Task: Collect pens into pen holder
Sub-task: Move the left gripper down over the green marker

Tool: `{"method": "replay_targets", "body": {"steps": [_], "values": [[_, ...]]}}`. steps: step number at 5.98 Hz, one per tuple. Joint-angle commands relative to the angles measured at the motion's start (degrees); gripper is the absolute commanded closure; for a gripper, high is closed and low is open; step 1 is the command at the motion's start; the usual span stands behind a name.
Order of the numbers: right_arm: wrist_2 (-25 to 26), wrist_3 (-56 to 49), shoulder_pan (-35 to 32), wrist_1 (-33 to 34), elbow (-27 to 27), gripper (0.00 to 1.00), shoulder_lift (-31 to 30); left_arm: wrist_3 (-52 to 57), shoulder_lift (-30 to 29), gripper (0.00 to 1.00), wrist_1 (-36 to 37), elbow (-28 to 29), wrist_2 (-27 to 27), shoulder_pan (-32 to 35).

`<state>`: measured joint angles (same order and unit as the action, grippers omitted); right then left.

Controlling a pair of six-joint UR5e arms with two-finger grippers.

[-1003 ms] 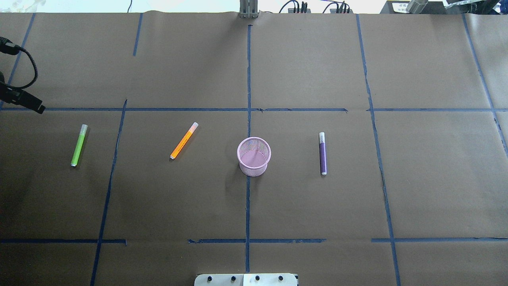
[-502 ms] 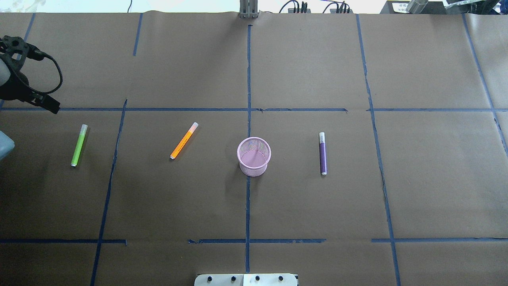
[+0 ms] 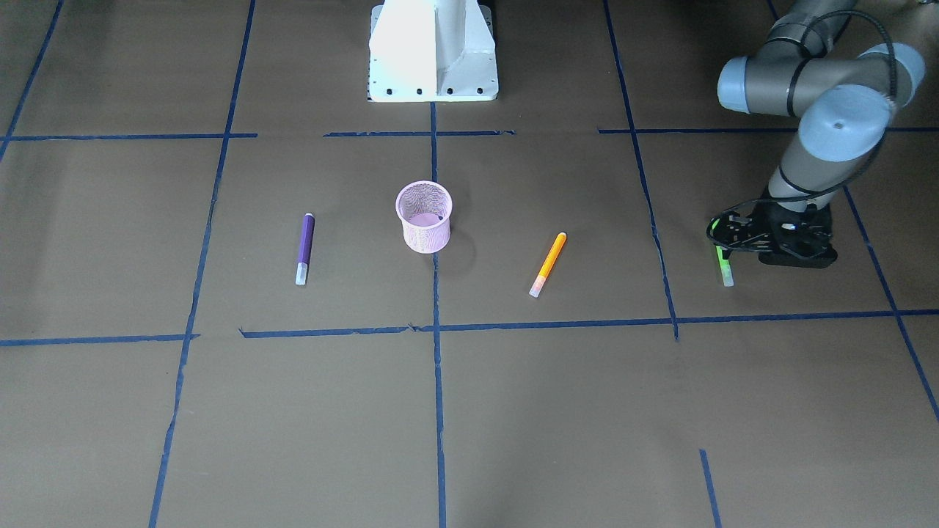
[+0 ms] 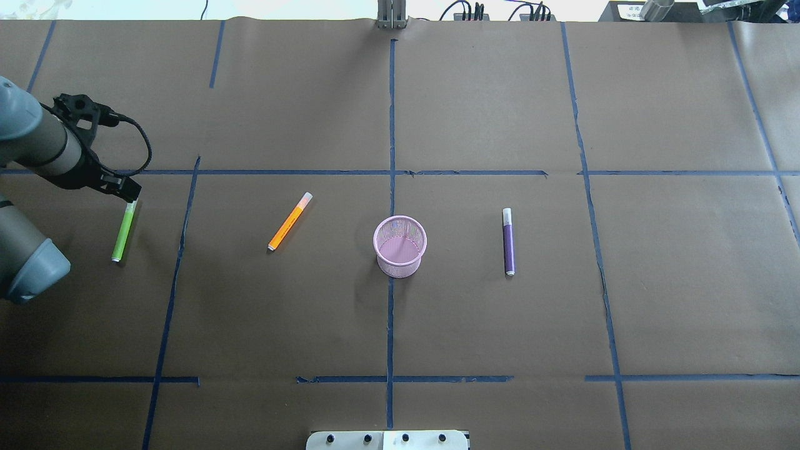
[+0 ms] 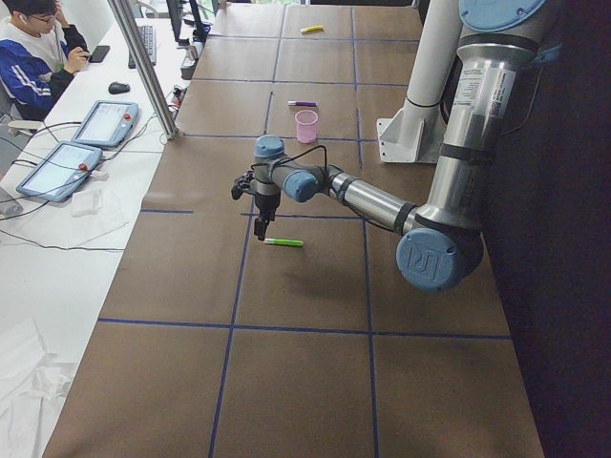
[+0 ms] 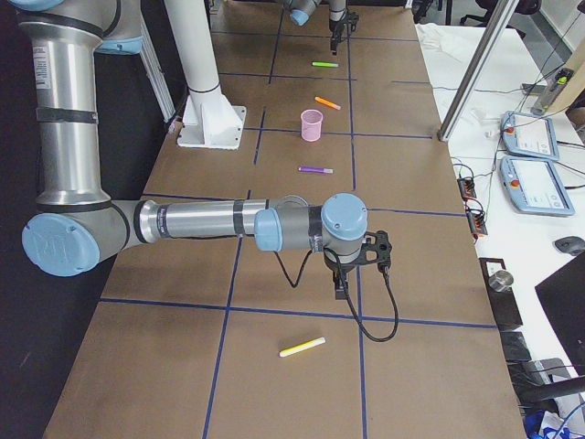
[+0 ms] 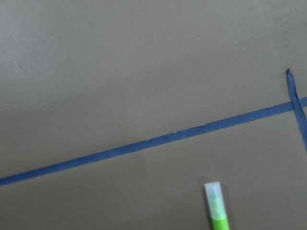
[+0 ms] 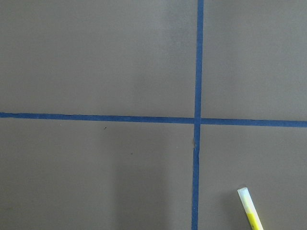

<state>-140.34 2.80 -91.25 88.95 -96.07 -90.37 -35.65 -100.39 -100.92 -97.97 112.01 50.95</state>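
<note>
Step in hand: judged to be the approach of the left gripper [image 4: 127,191] to the green pen [image 4: 122,232], the pen lying furthest to the left of the pen holder [image 4: 399,267]
Left gripper state: the opening of the jaws cannot be told from any view; nothing is seen to be held
Left gripper position: it is placed above the pale cap end of the green pen, off the middle of the barrel
Green pen: it lies flat on the brown paper [image 4: 500,325], roughly parallel to the nearby tape line [image 4: 175,262]
Recommended alignment: the gripper should be shifted along the barrel towards its middle, and the jaws set across the pen's length before descent
Recommended grasp: the barrel is slim and round, so it is likely to roll if it is touched on one side only
Pen holder: it stands upright at the table centre and appears empty
Other pens: the orange pen [image 4: 289,222] lies on the holder's left and the purple pen [image 4: 509,244] on its right, both clear of it
Right gripper [image 6: 341,291]: its opening cannot be told; a yellow pen [image 6: 302,347] lies nearby
</note>
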Motion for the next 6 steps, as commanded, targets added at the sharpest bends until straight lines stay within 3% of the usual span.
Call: {"method": "replay_targets", "body": {"steps": [1, 2, 4, 6], "values": [[-0.02, 0.01, 0.19, 0.0, 0.0, 0.0, 0.02, -1.53, 2.37, 0.0, -8.7, 3.99, 4.94, -0.94], [-0.02, 0.01, 0.19, 0.0, 0.0, 0.0, 0.02, -5.7, 3.08, 0.01, -19.12, 8.63, 5.15, -0.94], [-0.02, 0.01, 0.19, 0.0, 0.0, 0.0, 0.02, -7.06, 2.31, 0.0, -20.02, 10.52, 5.5, -1.2], [-0.11, 0.1, 0.19, 0.0, 0.09, 0.0, 0.1, -7.06, 1.78, 0.0, -17.75, 9.91, 10.84, 0.98]]}}
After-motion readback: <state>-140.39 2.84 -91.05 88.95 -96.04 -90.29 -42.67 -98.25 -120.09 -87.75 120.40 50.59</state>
